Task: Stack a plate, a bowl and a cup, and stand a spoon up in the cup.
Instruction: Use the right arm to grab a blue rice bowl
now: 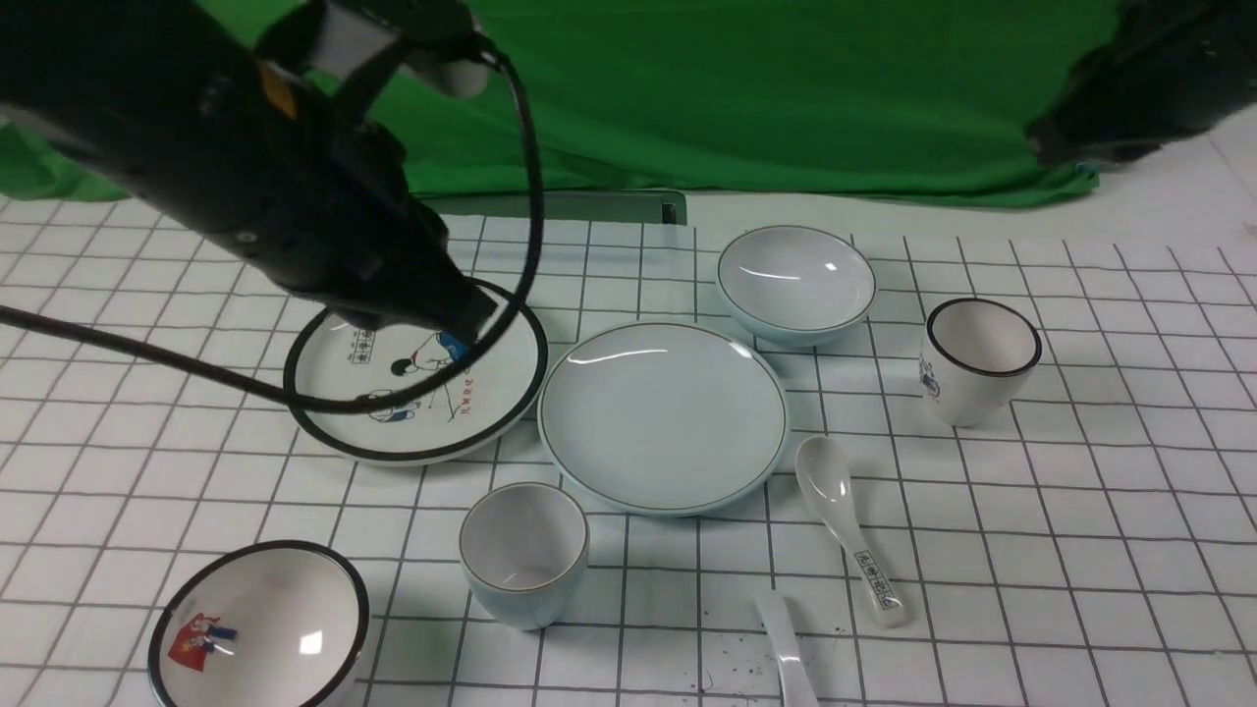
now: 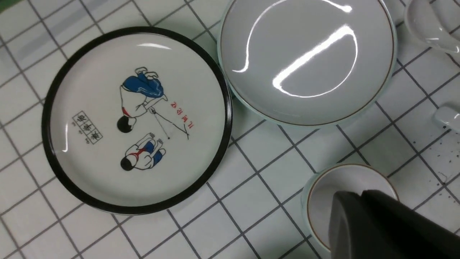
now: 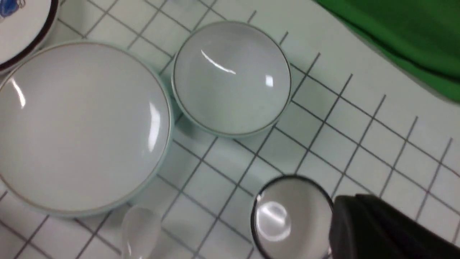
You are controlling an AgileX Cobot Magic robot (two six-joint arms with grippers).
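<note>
The pale blue-green plate (image 1: 663,417) lies mid-table. The matching bowl (image 1: 795,280) sits just behind it on the right. The small pale cup (image 1: 525,550) stands upright in front of the plate on the left. The plain white spoon (image 1: 791,653) lies at the front edge, partly cut off. My left gripper (image 1: 469,316) is shut and empty, raised over the cartoon plate; in the left wrist view its tips (image 2: 360,193) hang above the cup (image 2: 320,201). My right gripper (image 1: 1046,137) is shut and empty, high at the back right. The plate (image 3: 79,126) and bowl (image 3: 231,77) also show in the right wrist view.
A black-rimmed cartoon plate (image 1: 412,412) touches the plate's left side. A black-rimmed bowl (image 1: 260,628) sits front left. A black-rimmed white cup (image 1: 977,358) stands on the right. A spoon with printed characters (image 1: 849,520) lies right of the plate. Green cloth hangs behind.
</note>
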